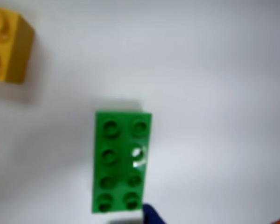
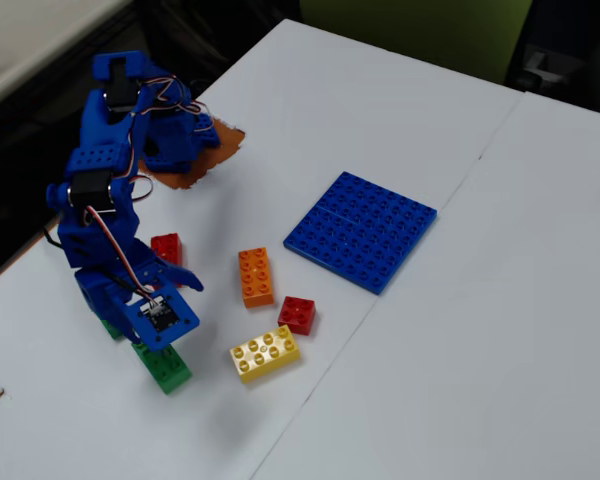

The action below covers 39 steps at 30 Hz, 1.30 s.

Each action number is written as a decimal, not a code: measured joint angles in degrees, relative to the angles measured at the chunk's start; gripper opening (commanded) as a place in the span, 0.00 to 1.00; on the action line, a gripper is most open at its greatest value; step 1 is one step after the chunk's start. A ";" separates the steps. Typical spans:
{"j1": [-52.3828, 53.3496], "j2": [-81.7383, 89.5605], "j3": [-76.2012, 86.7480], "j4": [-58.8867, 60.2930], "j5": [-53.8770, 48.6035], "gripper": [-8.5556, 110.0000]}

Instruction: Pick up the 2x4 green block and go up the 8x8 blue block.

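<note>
Green 2x4 block (image 1: 121,161) sits under my tool (image 2: 152,352); jaw state unclear. Grasp step. Next: clamp, lift, carry toward 2 o'clock onto the 8x8 blue block (image 2: 362,230).

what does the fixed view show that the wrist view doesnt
Only the fixed view shows the blue baseplate, the orange brick, two red bricks and the whole arm. Only the wrist view shows all eight studs of the green block, lying free on the table. Both show the green block, partly hidden under the gripper in the fixed view, and the yellow brick.
</note>
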 measured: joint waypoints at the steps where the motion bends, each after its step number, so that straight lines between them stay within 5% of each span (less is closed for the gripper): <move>1: 1.05 -0.53 -1.41 0.62 -1.32 0.45; 25: 1.14 -14.06 -10.37 -3.87 5.36 0.40; 28: 0.62 -15.03 -10.37 -4.57 6.42 0.33; 31: 0.09 -15.38 -10.37 -4.57 8.00 0.15; 39: -1.67 -15.29 -10.90 -1.85 12.22 0.11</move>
